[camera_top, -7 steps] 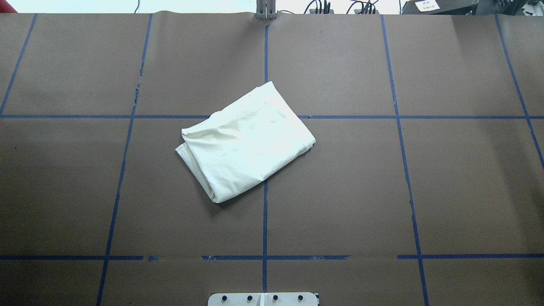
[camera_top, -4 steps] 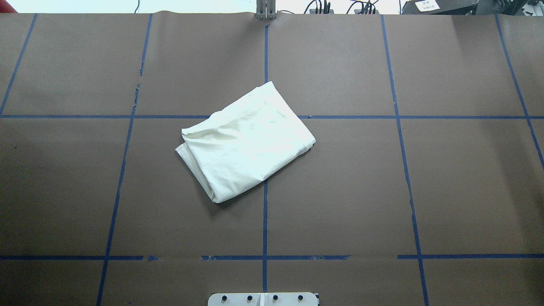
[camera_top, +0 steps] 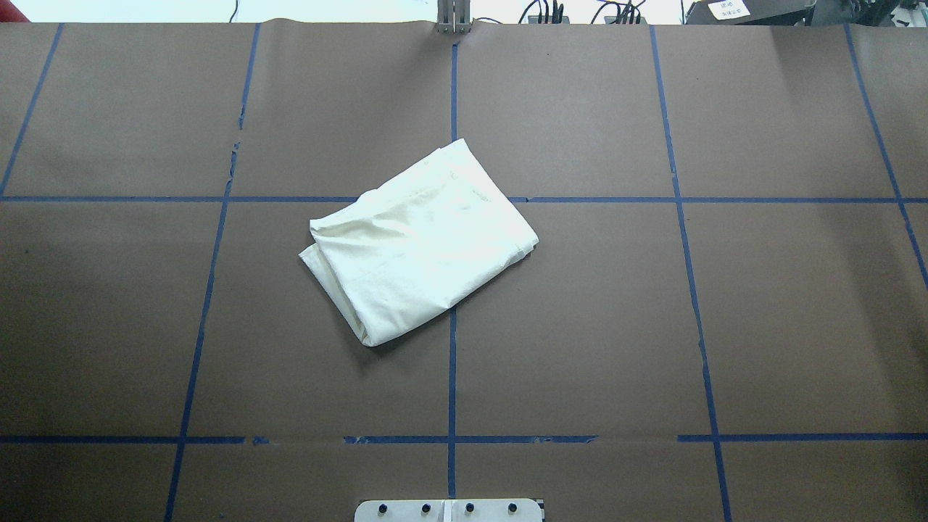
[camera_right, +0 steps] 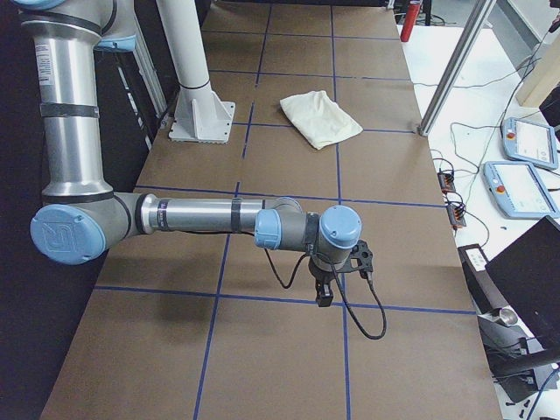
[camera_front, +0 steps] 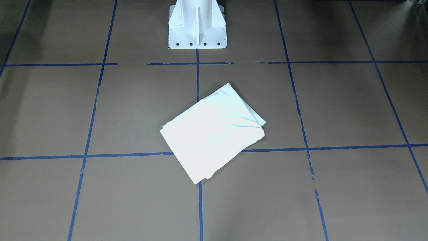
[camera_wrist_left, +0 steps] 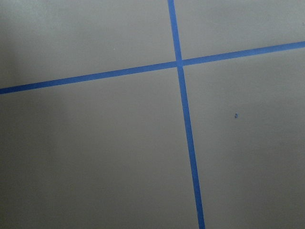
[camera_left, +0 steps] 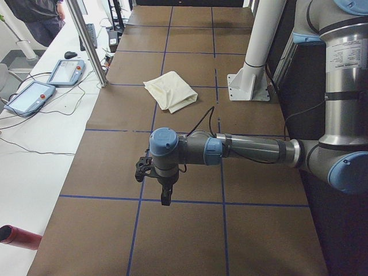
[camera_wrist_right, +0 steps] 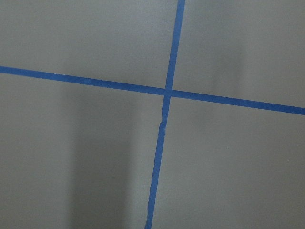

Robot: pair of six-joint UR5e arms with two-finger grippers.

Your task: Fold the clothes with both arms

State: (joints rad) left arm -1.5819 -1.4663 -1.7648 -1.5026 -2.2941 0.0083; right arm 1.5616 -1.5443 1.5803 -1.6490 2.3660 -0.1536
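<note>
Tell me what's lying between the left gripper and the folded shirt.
Only brown table paper crossed by a blue tape line lies between the left gripper and the shirt. The exterior left view shows that stretch bare.

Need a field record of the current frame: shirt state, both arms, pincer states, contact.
garment: cream T-shirt, folded into a compact skewed rectangle, plain side up, no print showing
location: mid-table, over a crossing of the blue tape grid
left arm: stretched low over bare table, far from the shirt
left pincer: pointing down; open or shut cannot be told
right arm: likewise, at the opposite end
right pincer: pointing down; state cannot be told
contact: neither touches the shirt
other: white pedestal
</note>
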